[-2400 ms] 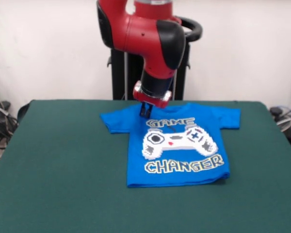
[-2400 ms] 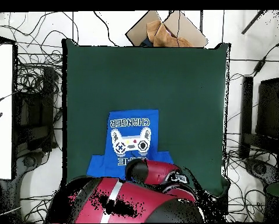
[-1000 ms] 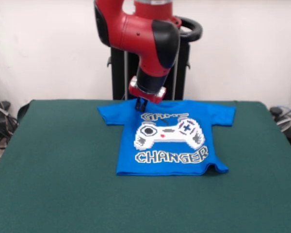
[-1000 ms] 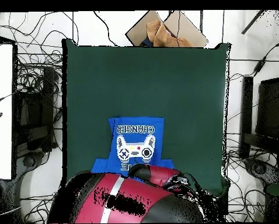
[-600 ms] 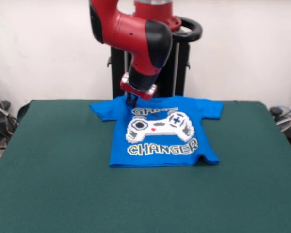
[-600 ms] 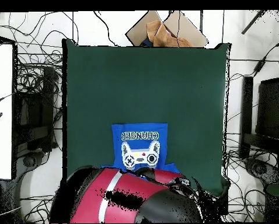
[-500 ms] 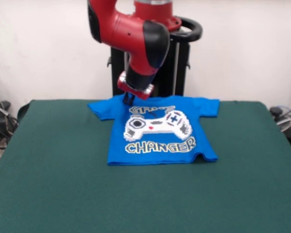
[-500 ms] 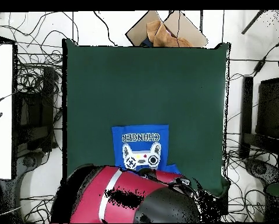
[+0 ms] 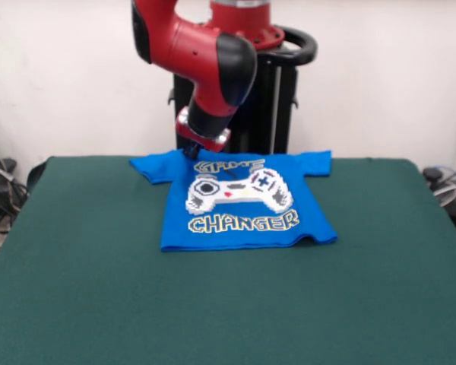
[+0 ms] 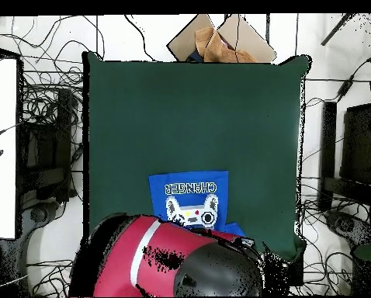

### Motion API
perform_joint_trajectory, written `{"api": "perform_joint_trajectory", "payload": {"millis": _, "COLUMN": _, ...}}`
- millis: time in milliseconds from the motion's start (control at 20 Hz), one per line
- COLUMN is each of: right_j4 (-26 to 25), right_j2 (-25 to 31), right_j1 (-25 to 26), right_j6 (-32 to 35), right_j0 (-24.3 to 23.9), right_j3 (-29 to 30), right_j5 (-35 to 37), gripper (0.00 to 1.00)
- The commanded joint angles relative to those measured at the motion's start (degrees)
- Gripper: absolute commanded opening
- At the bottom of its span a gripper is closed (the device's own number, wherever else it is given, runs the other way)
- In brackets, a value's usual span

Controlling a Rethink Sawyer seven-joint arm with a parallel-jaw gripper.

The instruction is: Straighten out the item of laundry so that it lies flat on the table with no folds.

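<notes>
The item of laundry [image 9: 243,205], a bright blue T-shirt with a controller print and "GAME CHANGER", lies print up near the table's [image 9: 99,289] far edge. Both sleeves are spread, and the hem ripples slightly at its right corner. My gripper [image 9: 190,153] is at the collar's left side, pinching the cloth there. In the overhead view the shirt [image 10: 190,192] shows only its lower part. The red arm [image 10: 173,260] covers its collar and the gripper. The green table [image 10: 188,109] stretches well beyond the shirt.
A cardboard box [image 10: 220,39] sits off the table's far edge in the overhead view. Cables and dark equipment [image 10: 45,147] lie around both sides of the table. The black pedestal [image 9: 266,114] stands just behind the shirt.
The gripper has dragged the shirt toward the table's far edge and leftward in the front view. The shirt has stayed spread and print up.
</notes>
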Motion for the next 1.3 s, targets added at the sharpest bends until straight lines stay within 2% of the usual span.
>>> {"api": "perform_joint_trajectory", "payload": {"millis": 50, "right_j4": 3.46, "right_j2": 1.01, "right_j1": 0.75, "right_j6": 10.70, "right_j0": 0.93, "right_j3": -3.99, "right_j5": -1.67, "gripper": 0.00}}
{"api": "perform_joint_trajectory", "payload": {"millis": 200, "right_j4": 2.53, "right_j2": 3.28, "right_j1": -3.63, "right_j6": 9.05, "right_j0": -0.52, "right_j3": -1.22, "right_j5": 0.81, "gripper": 0.00}}
{"api": "perform_joint_trajectory", "payload": {"millis": 500, "right_j4": 2.16, "right_j2": 8.78, "right_j1": -17.87, "right_j6": 5.20, "right_j0": -2.29, "right_j3": 5.44, "right_j5": 10.60, "gripper": 0.00}}
{"api": "perform_joint_trajectory", "payload": {"millis": 800, "right_j4": 3.39, "right_j2": 11.75, "right_j1": -26.35, "right_j6": 3.26, "right_j0": -3.53, "right_j3": 6.89, "right_j5": 19.89, "gripper": 0.00}}
{"api": "perform_joint_trajectory", "payload": {"millis": 950, "right_j4": 3.19, "right_j2": 13.75, "right_j1": -26.51, "right_j6": 4.70, "right_j0": -4.79, "right_j3": 6.68, "right_j5": 12.75, "gripper": 0.00}}
{"api": "perform_joint_trajectory", "payload": {"millis": 1100, "right_j4": 1.18, "right_j2": 14.81, "right_j1": -23.22, "right_j6": 5.60, "right_j0": -4.85, "right_j3": 3.20, "right_j5": 4.53, "gripper": 0.00}}
{"api": "perform_joint_trajectory", "payload": {"millis": 1300, "right_j4": 0.00, "right_j2": 15.85, "right_j1": -20.27, "right_j6": 5.89, "right_j0": -4.81, "right_j3": -0.25, "right_j5": -0.99, "gripper": 0.00}}
